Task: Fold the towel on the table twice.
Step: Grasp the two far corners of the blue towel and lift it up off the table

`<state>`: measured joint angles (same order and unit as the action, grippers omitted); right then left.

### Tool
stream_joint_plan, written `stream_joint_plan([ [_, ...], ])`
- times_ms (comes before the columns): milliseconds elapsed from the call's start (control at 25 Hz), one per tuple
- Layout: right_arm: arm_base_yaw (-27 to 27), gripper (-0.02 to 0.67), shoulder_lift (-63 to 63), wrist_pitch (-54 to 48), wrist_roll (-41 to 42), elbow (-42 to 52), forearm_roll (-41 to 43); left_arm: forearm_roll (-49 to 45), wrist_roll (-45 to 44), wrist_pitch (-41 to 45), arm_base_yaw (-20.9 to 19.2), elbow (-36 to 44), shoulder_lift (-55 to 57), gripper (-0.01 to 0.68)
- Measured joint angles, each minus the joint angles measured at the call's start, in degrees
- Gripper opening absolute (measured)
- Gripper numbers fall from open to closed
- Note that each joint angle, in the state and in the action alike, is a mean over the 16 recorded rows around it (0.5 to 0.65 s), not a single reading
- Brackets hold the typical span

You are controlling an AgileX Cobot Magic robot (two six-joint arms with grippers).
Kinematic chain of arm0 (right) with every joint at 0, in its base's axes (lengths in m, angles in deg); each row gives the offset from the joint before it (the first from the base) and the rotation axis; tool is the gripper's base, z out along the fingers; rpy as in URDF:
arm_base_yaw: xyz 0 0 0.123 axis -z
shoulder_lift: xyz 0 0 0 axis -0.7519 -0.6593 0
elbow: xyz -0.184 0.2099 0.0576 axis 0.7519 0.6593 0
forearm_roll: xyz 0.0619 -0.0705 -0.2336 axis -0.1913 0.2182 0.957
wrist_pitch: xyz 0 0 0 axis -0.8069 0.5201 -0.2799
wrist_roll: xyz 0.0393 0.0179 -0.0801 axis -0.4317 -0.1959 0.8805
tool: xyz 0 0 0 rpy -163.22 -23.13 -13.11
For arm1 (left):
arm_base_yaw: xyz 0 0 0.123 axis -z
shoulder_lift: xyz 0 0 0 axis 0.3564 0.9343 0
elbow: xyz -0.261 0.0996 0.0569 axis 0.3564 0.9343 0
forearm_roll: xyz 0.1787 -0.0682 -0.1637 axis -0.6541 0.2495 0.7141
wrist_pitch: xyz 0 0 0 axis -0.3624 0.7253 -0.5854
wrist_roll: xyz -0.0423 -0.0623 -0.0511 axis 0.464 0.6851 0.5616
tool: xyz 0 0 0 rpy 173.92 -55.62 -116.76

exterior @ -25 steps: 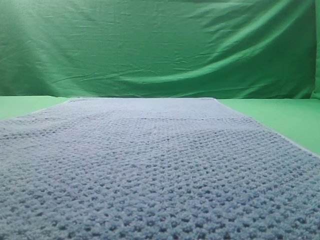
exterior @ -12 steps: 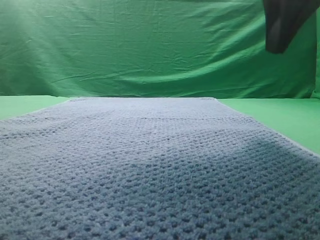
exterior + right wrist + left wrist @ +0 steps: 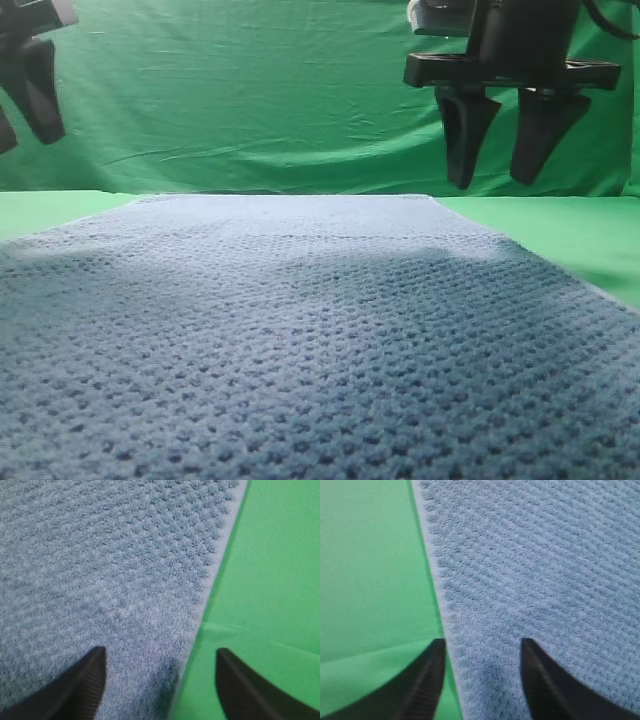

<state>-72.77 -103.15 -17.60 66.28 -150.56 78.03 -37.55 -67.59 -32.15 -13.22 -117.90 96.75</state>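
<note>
Across the table (image 3: 590, 240) the towel (image 3: 300, 330) lies flat: soft, limp, probably light. Left gripper (image 3: 480, 670) and right gripper (image 3: 160, 680), both spread, straddle its 9 and 3 o'clock edges, the likely pinch points.

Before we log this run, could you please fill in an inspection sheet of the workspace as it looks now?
Surface: table, smooth bright green, bare beside the cloth on both sides.
Job's things: towel, blue-grey waffle weave, lying flat and unfolded; pale edge visible in both wrist views.
Clutter: nothing seen.
Grippers: left hand open, above the towel's left edge, straddling the hem; right hand open, raised above the towel's right edge, empty.
Cables: a dark cable near the right arm's top corner.
Surroundings: wrinkled green backdrop behind the table.
</note>
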Motion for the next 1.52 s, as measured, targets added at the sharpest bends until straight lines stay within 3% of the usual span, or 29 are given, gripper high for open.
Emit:
stream_joint_plan([
  [200, 0.0, 0.592, -2.4, 1.9, -0.9, -0.8, 0.0, 2.3, -2.1, 0.0, 0.0, -1.6, 4.2, 0.583],
  [360, 0.0, 0.643, -3.9, 3.2, -1.5, -1.0, 0.0, 2.2, -2.5, 0.0, 0.0, -2.0, 6.6, 0.641],
  [880, 0.0, 0.644, -7.9, 6.5, -3.4, -1.4, 0.0, -2.4, -0.9, -1.5, 1.5, -2.8, 11.3, 0.643],
  [1520, 0.0, 0.609, -9.1, 7.3, -4.4, -1.9, -0.1, -14.9, 11.9, -2.5, 5.9, -4.2, 13.6, 0.608],
])
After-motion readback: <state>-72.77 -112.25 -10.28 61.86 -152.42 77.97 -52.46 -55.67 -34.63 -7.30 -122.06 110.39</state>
